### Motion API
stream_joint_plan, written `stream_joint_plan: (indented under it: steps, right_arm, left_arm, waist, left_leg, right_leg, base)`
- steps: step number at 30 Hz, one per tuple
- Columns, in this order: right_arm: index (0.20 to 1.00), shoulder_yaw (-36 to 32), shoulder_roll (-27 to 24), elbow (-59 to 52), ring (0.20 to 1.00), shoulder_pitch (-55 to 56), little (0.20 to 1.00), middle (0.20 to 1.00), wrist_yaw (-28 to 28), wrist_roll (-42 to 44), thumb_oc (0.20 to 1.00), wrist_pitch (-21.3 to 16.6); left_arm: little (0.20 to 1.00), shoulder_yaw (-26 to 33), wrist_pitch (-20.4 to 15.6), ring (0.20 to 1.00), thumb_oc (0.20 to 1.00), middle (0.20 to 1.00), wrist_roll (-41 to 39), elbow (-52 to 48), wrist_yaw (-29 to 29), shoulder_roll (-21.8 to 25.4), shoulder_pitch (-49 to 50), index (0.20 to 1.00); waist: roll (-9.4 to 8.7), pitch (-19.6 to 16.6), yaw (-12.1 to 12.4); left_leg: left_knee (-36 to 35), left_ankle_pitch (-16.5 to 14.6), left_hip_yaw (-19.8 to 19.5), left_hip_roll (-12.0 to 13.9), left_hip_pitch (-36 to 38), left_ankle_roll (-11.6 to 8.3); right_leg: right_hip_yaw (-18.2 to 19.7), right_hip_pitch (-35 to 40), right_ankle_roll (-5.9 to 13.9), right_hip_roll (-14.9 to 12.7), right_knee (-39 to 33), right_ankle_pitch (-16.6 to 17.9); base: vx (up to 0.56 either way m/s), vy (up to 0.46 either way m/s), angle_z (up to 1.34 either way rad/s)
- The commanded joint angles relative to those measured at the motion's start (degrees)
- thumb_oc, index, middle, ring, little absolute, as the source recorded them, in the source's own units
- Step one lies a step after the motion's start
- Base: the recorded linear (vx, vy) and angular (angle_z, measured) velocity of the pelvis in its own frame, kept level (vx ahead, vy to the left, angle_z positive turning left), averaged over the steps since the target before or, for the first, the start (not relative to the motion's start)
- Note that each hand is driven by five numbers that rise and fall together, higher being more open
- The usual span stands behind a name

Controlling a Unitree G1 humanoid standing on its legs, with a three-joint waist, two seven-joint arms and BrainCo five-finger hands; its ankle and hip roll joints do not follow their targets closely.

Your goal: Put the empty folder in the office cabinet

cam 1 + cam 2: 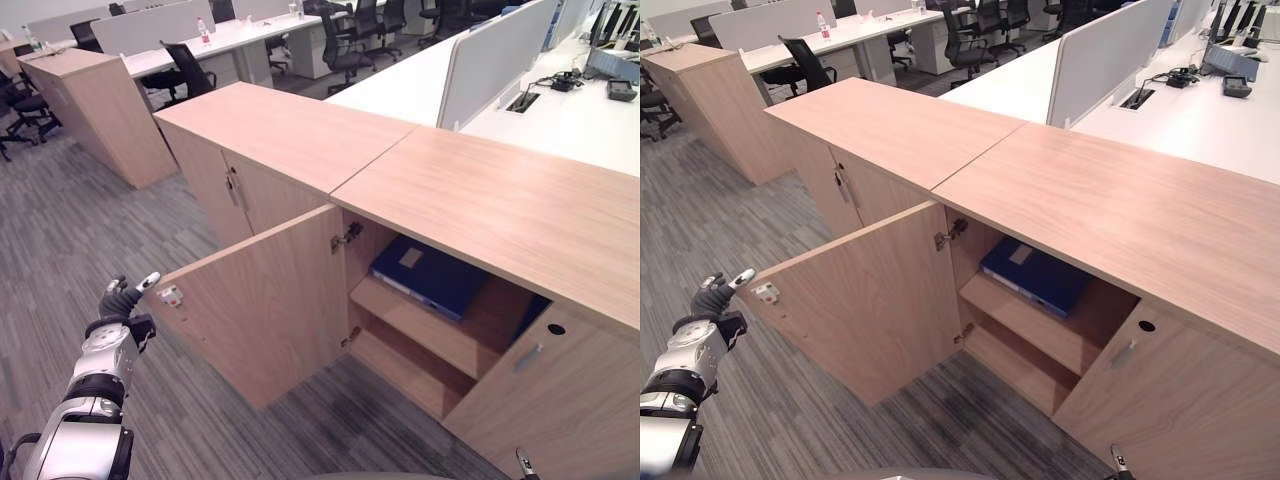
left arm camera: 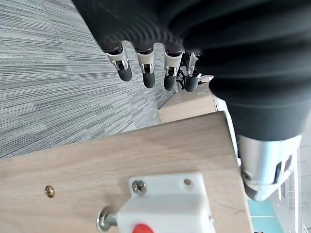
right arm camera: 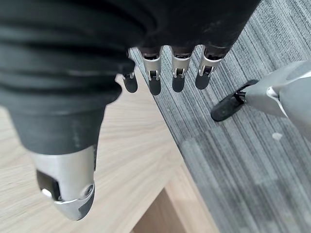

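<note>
Blue folder [image 1: 425, 275] lies on the cabinet [image 1: 480, 200] shelf; both hands slack, left hand [image 1: 125, 298] beside the swung-out door's [image 1: 265, 300] edge.

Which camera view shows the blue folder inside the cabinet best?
The left eye view shows it best: the blue folder lies flat on the upper shelf, its cover and pale label plain. The right eye view gives nearly the same look from slightly aside. The wrist views point at the open door and carpet instead.
</note>
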Motion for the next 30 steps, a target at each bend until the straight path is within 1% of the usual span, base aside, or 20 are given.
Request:
stream_joint_plan:
  steps: [1, 4, 7, 8, 9, 10, 11, 12, 14, 15, 16, 21, 22, 23, 25, 27, 28, 29, 30]
  right_arm:
    - [1.000, 0.0, -0.8, 4.0, 1.000, -4.7, 1.000, 1.000, 0.2, -1.4, 1.000, -0.9]
    - [1.000, 0.3, -0.7, 4.0, 1.000, -4.7, 1.000, 1.000, 0.2, -1.8, 1.000, -0.9]
    - [1.000, 0.7, -0.2, 3.9, 1.000, -5.1, 1.000, 1.000, 0.2, -2.3, 1.000, -0.8]
    - [1.000, 0.7, -0.2, 3.9, 1.000, -5.0, 1.000, 1.000, 0.2, -2.3, 1.000, -0.8]
    - [1.000, 0.7, 0.1, 3.9, 1.000, -5.3, 1.000, 1.000, 0.1, -2.4, 1.000, -0.7]
    - [1.000, 0.7, 0.2, 3.8, 1.000, -5.5, 1.000, 1.000, 0.2, -2.3, 1.000, -0.7]
    - [1.000, 0.6, 0.2, 3.8, 1.000, -5.4, 1.000, 1.000, 0.2, -2.3, 1.000, -0.6]
    - [1.000, 0.3, 0.5, 3.9, 1.000, -5.9, 1.000, 1.000, 0.1, -2.1, 1.000, -0.4]
    - [1.000, 0.3, 0.8, 4.0, 1.000, -6.2, 1.000, 1.000, 0.0, -1.9, 1.000, -0.3]
    - [1.000, 0.1, 1.3, 4.1, 1.000, -6.5, 1.000, 1.000, 0.0, -1.9, 1.000, -0.4]
    - [1.000, 0.1, 1.2, 4.1, 1.000, -6.4, 1.000, 1.000, 0.0, -1.9, 1.000, -0.4]
    - [1.000, 0.0, 1.9, 5.5, 1.000, -6.4, 1.000, 1.000, 0.0, -2.4, 1.000, -0.1]
    - [1.000, -0.2, 2.1, 5.9, 1.000, -6.2, 1.000, 1.000, -0.2, -2.3, 1.000, 0.0]
    - [1.000, -0.2, 2.2, 6.2, 1.000, -6.2, 1.000, 1.000, -0.2, -2.3, 1.000, 0.1]
    - [1.000, -0.4, 2.2, 6.4, 1.000, -6.1, 1.000, 1.000, -0.2, -2.4, 1.000, 0.1]
    - [1.000, -0.6, 2.2, 6.9, 1.000, -5.7, 1.000, 1.000, 0.0, -2.9, 1.000, -0.1]
    - [1.000, -0.5, 2.0, 7.1, 1.000, -5.7, 1.000, 1.000, 0.2, -3.0, 1.000, -0.1]
    - [1.000, -0.6, 1.9, 7.1, 1.000, -5.3, 1.000, 1.000, 1.0, -2.7, 1.000, -0.2]
    - [1.000, -0.6, 2.3, 7.7, 1.000, -4.7, 1.000, 1.000, 2.3, -2.5, 1.000, -0.3]
  left_arm:
    - [1.000, -0.4, -1.4, 1.000, 1.000, 1.000, -0.4, 1.4, -0.4, -2.2, -5.1, 1.000]
    - [1.000, -1.5, -1.8, 1.000, 1.000, 1.000, -0.4, -1.0, -0.3, -4.3, -4.5, 1.000]
    - [1.000, -3.4, -2.4, 1.000, 1.000, 1.000, -1.9, -5.0, -0.9, -7.7, -4.1, 1.000]
    - [1.000, -3.4, -2.3, 1.000, 1.000, 1.000, -1.9, -5.2, -0.8, -7.8, -4.1, 1.000]
    - [1.000, -4.6, -3.0, 1.000, 1.000, 1.000, -3.6, -8.4, -1.3, -10.1, -3.8, 1.000]
    - [1.000, -5.5, -3.0, 1.000, 1.000, 1.000, -4.3, -10.1, -1.6, -11.5, -3.4, 1.000]
    - [1.000, -5.5, -3.0, 1.000, 1.000, 1.000, -4.4, -10.3, -1.5, -11.6, -3.2, 1.000]
    - [1.000, -7.5, -3.1, 1.000, 1.000, 1.000, -5.4, -14.1, -2.3, -14.7, -1.7, 1.000]
    - [1.000, -9.5, -3.5, 1.000, 1.000, 1.000, -6.6, -17.9, -3.3, -17.3, 0.1, 1.000]
    - [1.000, -10.7, -3.9, 1.000, 1.000, 1.000, -8.1, -21.3, -4.8, -19.6, 2.1, 1.000]
    - [1.000, -10.7, -3.8, 1.000, 1.000, 1.000, -8.1, -21.4, -4.8, -19.7, 2.2, 1.000]
    - [1.000, -15.0, -3.6, 1.000, 1.000, 1.000, -10.6, -25.3, -8.5, -24.6, 6.1, 1.000]
    - [1.000, -16.7, -3.1, 1.000, 1.000, 1.000, -10.5, -26.5, -9.1, -25.4, 7.5, 1.000]
    - [1.000, -18.6, -2.7, 1.000, 1.000, 1.000, -9.5, -28.3, -10.0, -25.4, 9.0, 1.000]
    - [1.000, -19.7, -2.5, 1.000, 1.000, 1.000, -9.2, -31.2, -10.7, -24.6, 10.5, 1.000]
    - [1.000, -22.1, -2.1, 1.000, 1.000, 1.000, -11.3, -40.4, -13.5, -21.5, 12.1, 1.000]
    - [1.000, -23.6, -1.5, 1.000, 1.000, 1.000, -13.2, -43.2, -15.8, -20.4, 11.6, 1.000]
    - [1.000, -25.9, -0.4, 1.000, 1.000, 1.000, -17.1, -48.9, -20.8, -17.6, 10.7, 1.000]
    - [1.000, -27.3, 0.8, 1.000, 1.000, 1.000, -21.0, -51.7, -23.9, -16.2, 10.8, 1.000]
  waist:
    - [0.20, 0.4, 0.9]
    - [-0.01, 0.4, 1.0]
    - [-0.32, 0.6, 0.8]
    - [-0.29, 0.6, 0.8]
    - [-0.52, 0.7, 0.7]
    - [-0.64, 0.8, 0.7]
    - [-0.61, 0.7, 0.8]
    - [-0.85, 0.9, 0.8]
    - [-1.06, 1.0, 0.7]
    - [-1.35, 1.2, 0.7]
    - [-1.31, 1.1, 0.7]
    - [-1.90, 1.5, 0.3]
    - [-1.99, 1.6, 0.3]
    - [-2.07, 1.8, 0.3]
    - [-2.16, 1.9, 0.5]
    - [-2.24, 2.3, 0.8]
    - [-2.21, 2.4, 0.7]
    - [-2.05, 2.4, 0.3]
    - [-2.28, 2.2, 0.2]
  left_leg:
    - [0.7, -6.3, -0.4, 0.0, 1.0, 0.14]
    - [0.7, -6.4, -0.6, 0.0, 1.1, 0.20]
    - [0.7, -6.3, -0.7, -0.1, 1.1, 0.21]
    - [0.7, -6.3, -0.7, -0.1, 1.1, 0.22]
    - [0.7, -6.4, -0.8, -0.1, 1.1, 0.23]
    - [0.7, -6.4, -1.0, -0.1, 1.1, 0.27]
    - [0.7, -6.4, -1.0, -0.2, 1.1, 0.27]
    - [0.7, -6.4, -1.2, -0.2, 1.0, 0.34]
    - [0.7, -6.4, -1.4, -0.3, 0.9, 0.41]
    - [0.7, -6.5, -1.5, -0.3, 0.9, 0.45]
    - [0.7, -6.5, -1.5, -0.3, 0.9, 0.45]
    - [0.7, -6.8, -1.5, -0.2, 0.9, 0.60]
    - [0.7, -6.8, -1.5, -0.2, 0.7, 0.63]
    - [0.7, -6.8, -1.6, -0.1, 0.6, 0.69]
    - [0.7, -6.9, -1.7, -0.1, 0.4, 0.70]
    - [0.7, -6.7, -2.0, 0.0, 0.1, 0.64]
    - [0.7, -6.7, -2.1, 0.0, 0.1, 0.61]
    - [0.7, -6.8, -2.0, 0.1, 0.1, 0.51]
    - [0.7, -6.9, -1.7, 0.2, 0.2, 0.46]
  right_leg:
    - [-1.5, 1.1, 4.58, -4.5, 2.9, 4.4]
    - [-1.6, 1.3, 4.58, -4.5, 2.9, 4.5]
    - [-1.7, 1.4, 4.58, -4.5, 2.9, 4.5]
    - [-1.7, 1.5, 4.58, -4.5, 2.9, 4.5]
    - [-1.9, 1.5, 4.58, -4.6, 2.8, 4.5]
    - [-1.9, 1.5, 4.58, -4.6, 2.8, 4.5]
    - [-2.0, 1.5, 4.58, -4.6, 2.8, 4.5]
    - [-2.1, 1.5, 4.58, -4.6, 2.9, 4.6]
    - [-2.2, 1.6, 4.58, -4.6, 2.9, 4.6]
    - [-2.3, 1.5, 4.58, -4.6, 2.8, 4.6]
    - [-2.3, 1.5, 4.58, -4.6, 2.8, 4.6]
    - [-1.9, 1.3, 4.58, -4.5, 2.6, 4.4]
    - [-1.8, 1.1, 4.58, -4.4, 2.7, 4.3]
    - [-1.7, 1.0, 4.58, -4.4, 2.7, 4.2]
    - [-1.8, 1.0, 4.58, -4.3, 2.6, 4.0]
    - [-1.9, 0.9, 4.58, -4.1, 2.5, 3.8]
    - [-1.9, 0.9, 4.58, -4.0, 2.5, 3.9]
    - [-1.7, 0.8, 4.58, -4.0, 2.4, 4.0]
    - [-1.4, 0.7, 4.58, -3.9, 2.2, 4.1]
  base:
    - [0.00, 0.000, 0.00]
    - [0.00, 0.000, 0.00]
    - [0.00, 0.000, 0.00]
    - [0.00, 0.000, 0.00]
    - [0.00, 0.000, 0.00]
    - [0.00, 0.000, 0.00]
    - [-0.01, -0.003, 0.14]
    - [-0.01, -0.001, 0.17]
    - [-0.01, -0.006, 0.14]
    - [-0.01, -0.007, 0.10]
    - [0.00, -0.008, 0.09]
    - [0.00, -0.005, 0.05]
    - [0.00, 0.000, 0.00]
    - [0.00, 0.000, 0.00]
    - [0.00, -0.011, 0.03]
    - [-0.01, -0.012, 0.05]
    - [0.00, -0.001, 0.07]
    - [0.02, 0.003, 0.08]
    - [0.02, 0.002, 0.06]
